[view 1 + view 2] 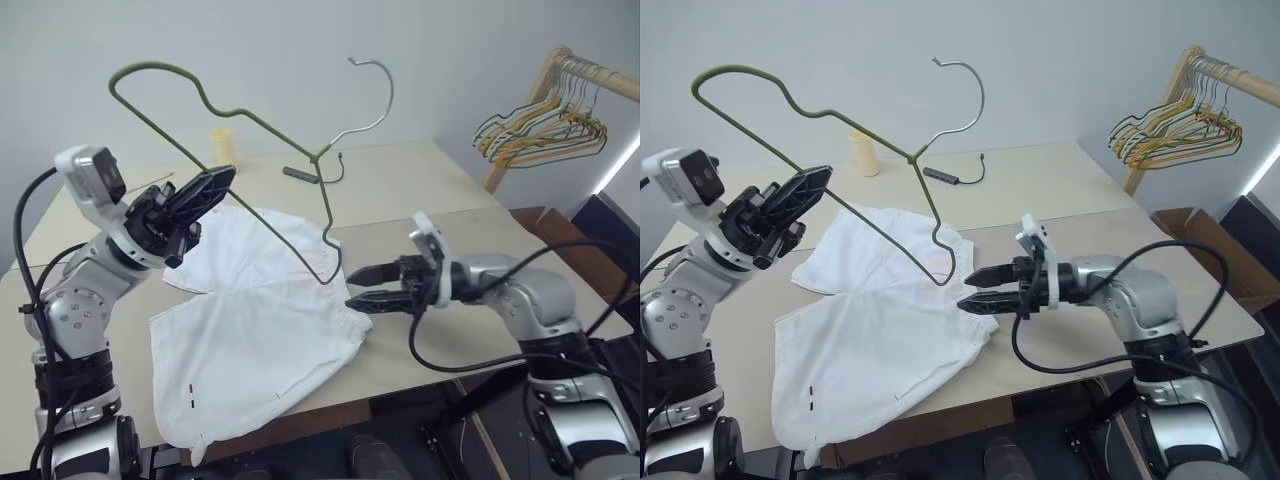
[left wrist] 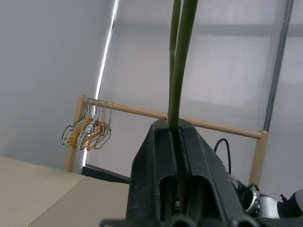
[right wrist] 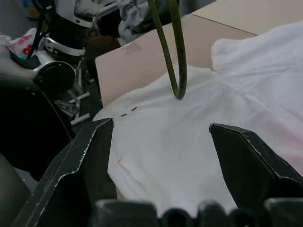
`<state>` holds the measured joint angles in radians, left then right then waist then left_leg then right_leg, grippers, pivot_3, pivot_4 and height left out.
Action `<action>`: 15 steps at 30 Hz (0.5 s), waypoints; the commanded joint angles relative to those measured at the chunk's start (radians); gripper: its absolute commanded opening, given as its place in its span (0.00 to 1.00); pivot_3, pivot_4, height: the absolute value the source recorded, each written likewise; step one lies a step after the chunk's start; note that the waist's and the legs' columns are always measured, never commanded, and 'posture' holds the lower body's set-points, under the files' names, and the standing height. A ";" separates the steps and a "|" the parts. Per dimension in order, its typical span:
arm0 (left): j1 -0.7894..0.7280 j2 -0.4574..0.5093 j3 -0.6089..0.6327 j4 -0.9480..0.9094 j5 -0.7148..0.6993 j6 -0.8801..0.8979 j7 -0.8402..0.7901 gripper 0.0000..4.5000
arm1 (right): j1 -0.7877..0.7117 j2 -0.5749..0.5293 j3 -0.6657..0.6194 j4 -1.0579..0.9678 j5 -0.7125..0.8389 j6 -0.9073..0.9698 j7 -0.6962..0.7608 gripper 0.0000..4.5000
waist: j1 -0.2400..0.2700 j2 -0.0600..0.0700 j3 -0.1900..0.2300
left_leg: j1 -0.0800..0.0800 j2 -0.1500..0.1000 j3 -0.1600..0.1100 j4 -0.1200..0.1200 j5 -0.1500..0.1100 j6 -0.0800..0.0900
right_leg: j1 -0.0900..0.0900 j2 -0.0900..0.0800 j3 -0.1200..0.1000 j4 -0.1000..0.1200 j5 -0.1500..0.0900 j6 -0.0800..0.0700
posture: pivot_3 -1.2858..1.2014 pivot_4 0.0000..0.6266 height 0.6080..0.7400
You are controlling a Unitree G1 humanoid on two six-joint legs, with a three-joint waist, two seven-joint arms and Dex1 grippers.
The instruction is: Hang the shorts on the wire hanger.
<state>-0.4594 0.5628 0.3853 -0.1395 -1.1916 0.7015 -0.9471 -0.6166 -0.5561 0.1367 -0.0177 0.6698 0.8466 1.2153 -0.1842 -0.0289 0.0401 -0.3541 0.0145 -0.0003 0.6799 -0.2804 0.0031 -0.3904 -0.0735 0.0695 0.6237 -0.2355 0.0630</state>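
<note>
Left hand point(image 1: 212, 186) clamps wire hanger point(image 1: 225, 115) aloft; right hand point(image 1: 362, 286) wide over shorts point(image 1: 250, 330); no legible text.

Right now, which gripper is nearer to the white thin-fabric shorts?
Right. The right gripper hovers, jaws open, at the white thin-fabric shorts' edge; the left gripper is raised above them.

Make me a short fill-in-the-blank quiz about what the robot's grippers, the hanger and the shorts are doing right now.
1. The wire hanger is held up by the ____ gripper.
2. The right gripper has its jaws ____.
3. The shorts lie spread on the ____.
4. The bunched spare hangers hang from a wooden ____.

Missing words: left; open; table; rail
</note>
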 commanded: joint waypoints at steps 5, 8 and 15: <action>0.007 -0.029 -0.010 -0.032 0.005 -0.014 0.006 0.00 | -0.071 0.090 0.014 0.026 -0.019 0.004 -0.064 0.85 | 0.010 0.000 0.000 | -0.002 -0.001 -0.001 0.000 0.000 0.000 | -0.001 -0.001 -0.001 0.000 0.004 -0.006 | 0.46 0.00 1.00; 0.018 -0.039 -0.014 -0.045 0.004 -0.011 0.014 0.00 | -0.070 0.102 0.010 0.022 -0.010 0.012 -0.070 0.85 | 0.011 0.000 0.000 | -0.003 -0.001 -0.001 0.000 0.000 0.000 | -0.003 -0.002 -0.001 0.000 0.004 -0.006 | 0.46 0.00 1.00; 0.025 -0.050 -0.021 -0.061 0.001 -0.006 0.030 0.00 | -0.074 0.111 0.000 0.021 0.005 0.021 -0.072 0.76 | 0.009 0.000 0.000 | -0.008 -0.001 -0.001 0.000 0.000 0.000 | -0.009 -0.002 0.000 0.003 0.004 -0.006 | 0.46 0.00 1.00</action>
<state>-0.4270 0.5153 0.3678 -0.1668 -1.1792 0.6988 -0.9194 -0.6581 -0.4510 0.1680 0.0189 0.6497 0.8598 1.1443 -0.1755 -0.0284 0.0404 -0.3624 0.0135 -0.0010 0.6804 -0.2803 0.0029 -0.3999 -0.0751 0.0691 0.6265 -0.2311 0.0564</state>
